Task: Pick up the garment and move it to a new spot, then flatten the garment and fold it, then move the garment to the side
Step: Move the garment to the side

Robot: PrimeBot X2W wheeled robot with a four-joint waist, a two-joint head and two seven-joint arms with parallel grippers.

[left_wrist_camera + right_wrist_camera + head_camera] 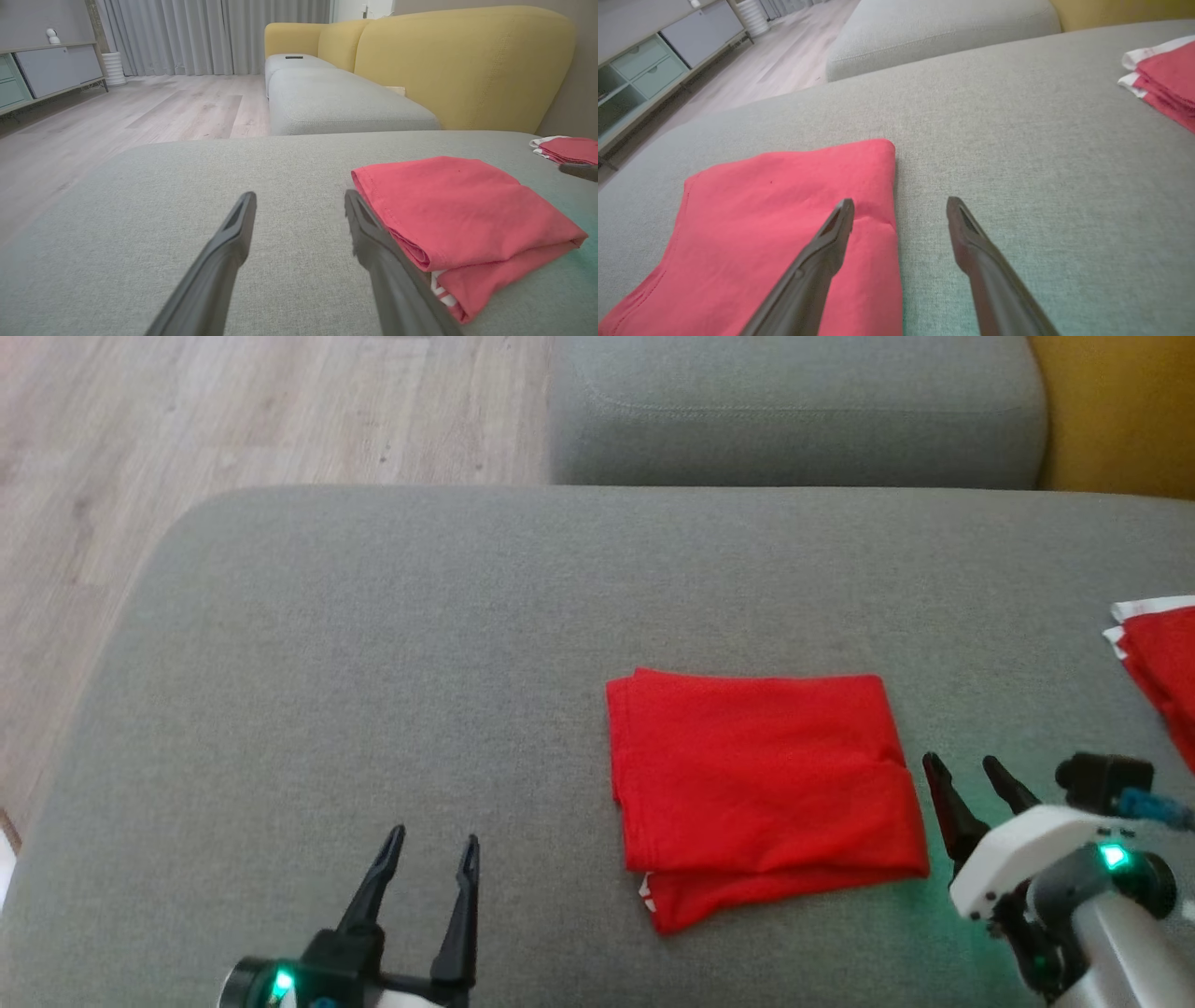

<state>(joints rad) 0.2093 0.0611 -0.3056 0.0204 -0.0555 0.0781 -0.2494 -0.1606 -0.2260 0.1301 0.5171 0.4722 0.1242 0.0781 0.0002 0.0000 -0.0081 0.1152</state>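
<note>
On the grey sofa seat (373, 663), a bit right of centre in the head view: red garment (761, 784), folded into a rough rectangle and lying flat. The bottom layer sticks out past the top layer along the near edge, and a bit of white shows at the near-left corner. Nothing is gripping it.

Left gripper (434, 837): fingers spread, empty, over bare cushion near the seat's front edge. The head view shows a clear gap between it and the garment's left edge. In the left wrist view one finger (373, 247) crosses in front of the folded corner of the cloth; that looks like line-of-sight overlap, not contact.

Right gripper (960, 761): also spread, empty, just beside the garment's right edge. In the right wrist view one finger (822, 252) sits over the red cloth close to that edge and the other finger (980, 252) is over bare grey fabric. Can't tell whether it touches the cloth. Green lights are lit on both wrists, with a green glow on the cushion by the right one.

Second red garment (1162, 663) with white trim lies at the far right of the same seat, well apart from the first and cut off by the frame.

Behind the seat: another grey cushion (794, 420) and a yellow backrest (467, 65). Pale wood floor (187, 429) lies to the left, with a sideboard (46, 70) and grey curtains (210, 37) at the far wall.
</note>
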